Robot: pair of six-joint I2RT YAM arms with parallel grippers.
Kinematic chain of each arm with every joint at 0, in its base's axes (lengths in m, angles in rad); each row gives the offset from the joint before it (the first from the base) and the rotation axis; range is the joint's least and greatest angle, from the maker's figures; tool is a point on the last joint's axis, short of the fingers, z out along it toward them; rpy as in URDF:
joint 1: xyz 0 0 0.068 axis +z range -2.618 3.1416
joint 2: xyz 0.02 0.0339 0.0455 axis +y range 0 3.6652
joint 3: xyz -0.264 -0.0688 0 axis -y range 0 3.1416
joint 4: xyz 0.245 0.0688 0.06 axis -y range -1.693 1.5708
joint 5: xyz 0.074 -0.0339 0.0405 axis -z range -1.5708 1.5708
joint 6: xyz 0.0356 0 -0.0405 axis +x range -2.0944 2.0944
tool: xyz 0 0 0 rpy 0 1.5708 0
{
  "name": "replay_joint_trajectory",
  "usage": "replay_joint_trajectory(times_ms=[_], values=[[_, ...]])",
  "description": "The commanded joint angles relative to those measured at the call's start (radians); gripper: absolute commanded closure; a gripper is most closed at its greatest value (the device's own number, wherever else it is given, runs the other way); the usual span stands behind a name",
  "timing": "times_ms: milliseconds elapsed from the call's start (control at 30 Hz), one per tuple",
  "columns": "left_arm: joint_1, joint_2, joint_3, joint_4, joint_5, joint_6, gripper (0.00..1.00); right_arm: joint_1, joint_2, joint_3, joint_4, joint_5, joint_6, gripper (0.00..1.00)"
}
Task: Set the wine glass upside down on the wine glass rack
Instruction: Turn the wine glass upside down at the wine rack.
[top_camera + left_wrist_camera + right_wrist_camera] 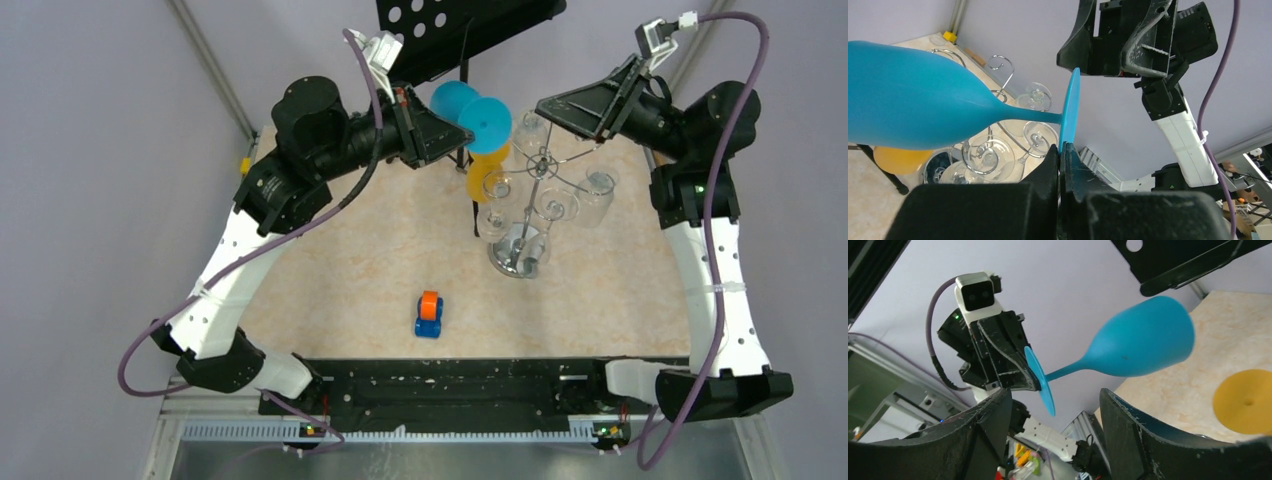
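Note:
The blue wine glass (487, 122) hangs in the air, tilted, just left of the wine glass rack (541, 162). My left gripper (466, 134) is shut on the rim of its round foot (1069, 107); the bowl (908, 100) points away to the left in the left wrist view. The chrome rack stands on a domed base (518, 255), and several clear glasses hang from its hooks. My right gripper (545, 107) faces the glass from the other side. Its fingers (1055, 396) stand apart with nothing gripped, and the foot's lower edge (1048, 402) shows in the gap between them.
An orange glass (487, 170) hangs upside down on the rack, under the blue one. A small blue and orange toy car (430, 315) lies mid-table. The black music stand (460, 25) rises at the back, its leg (883, 172) close to the rack.

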Motion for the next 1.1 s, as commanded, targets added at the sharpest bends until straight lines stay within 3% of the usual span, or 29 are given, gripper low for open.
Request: replay_joint_trajectory(times_ms=[0, 333, 567, 700, 767, 833, 1067], values=[[0.011, -0.009, -0.006, 0.161, 0.049, -0.068, 1.00, 0.072, 0.027, 0.027, 0.119, -0.014, 0.072, 0.35], [0.034, 0.017, -0.001, 0.207, 0.105, -0.130, 1.00, 0.208, 0.081, 0.051, 0.153, -0.002, 0.084, 0.48], [0.036, 0.013, -0.016, 0.214, 0.103, -0.133, 1.00, 0.242, 0.106, 0.065, 0.180, -0.016, 0.099, 0.74], [0.040, 0.006, -0.030, 0.218, 0.100, -0.128, 1.00, 0.242, 0.107, 0.059, 0.191, -0.012, 0.103, 1.00], [0.042, 0.003, -0.040, 0.220, 0.100, -0.126, 1.00, 0.241, 0.107, 0.057, 0.199, -0.012, 0.104, 1.00], [0.045, -0.003, -0.050, 0.229, 0.108, -0.122, 0.91, 0.242, 0.109, 0.058, 0.205, -0.009, 0.106, 1.00], [0.063, -0.037, -0.116, 0.263, 0.114, -0.112, 0.43, 0.243, 0.130, 0.092, 0.192, -0.020, 0.084, 1.00]])
